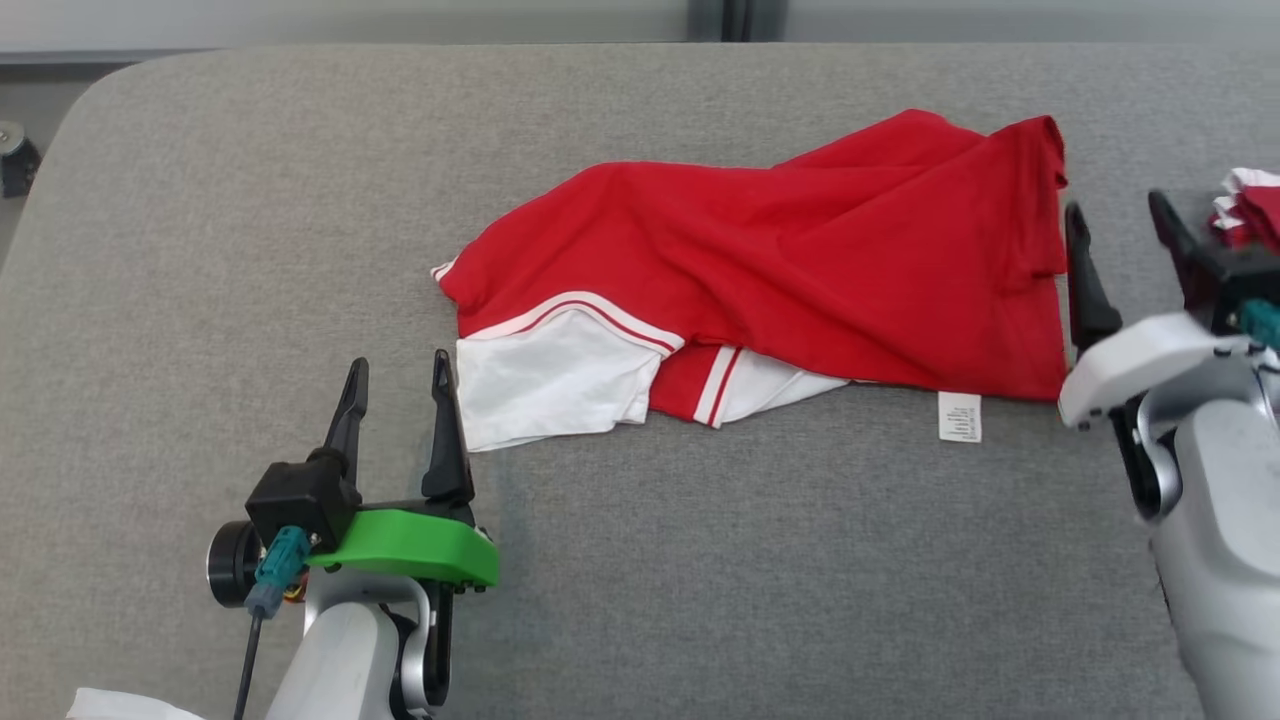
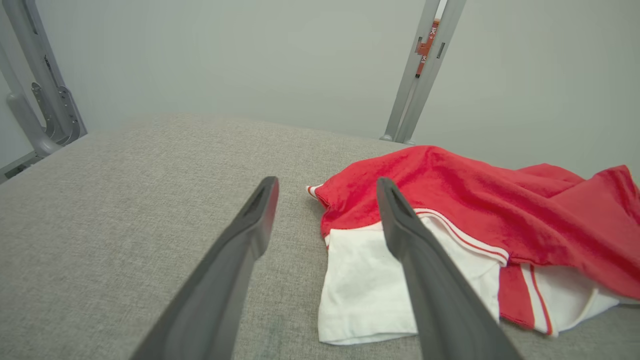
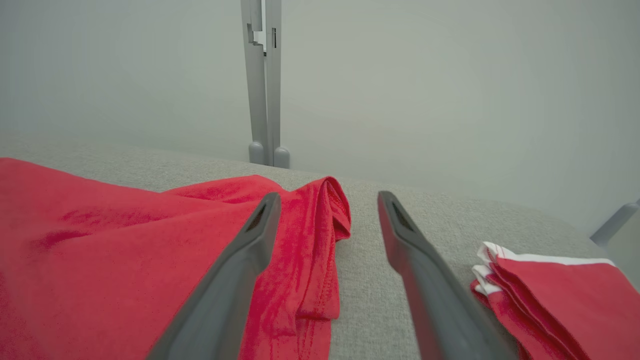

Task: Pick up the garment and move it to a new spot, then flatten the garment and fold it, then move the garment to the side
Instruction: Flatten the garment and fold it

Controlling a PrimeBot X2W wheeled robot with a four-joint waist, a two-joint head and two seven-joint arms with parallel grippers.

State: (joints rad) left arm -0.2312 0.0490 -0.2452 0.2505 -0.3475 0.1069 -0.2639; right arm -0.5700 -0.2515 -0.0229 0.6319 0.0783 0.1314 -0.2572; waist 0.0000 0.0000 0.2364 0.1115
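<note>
Garment (image 1: 780,270) lies rumpled on the table (image 1: 250,200), unheld — left gripper (image 1: 399,362) at its 8 o'clock corner and right gripper (image 1: 1115,205) at its 3 o'clock edge both gape wide, empty, seemingly posted to flatten it.

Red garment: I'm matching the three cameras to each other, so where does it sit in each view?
Head view: the red garment lies across the middle and right, with its white sleeve at its lower left.
Left wrist view: the red garment lies in the right half, white sleeve nearest.
Right wrist view: the red garment covers the lower left.
Shared landmark: the grey table top beneath it.
</note>
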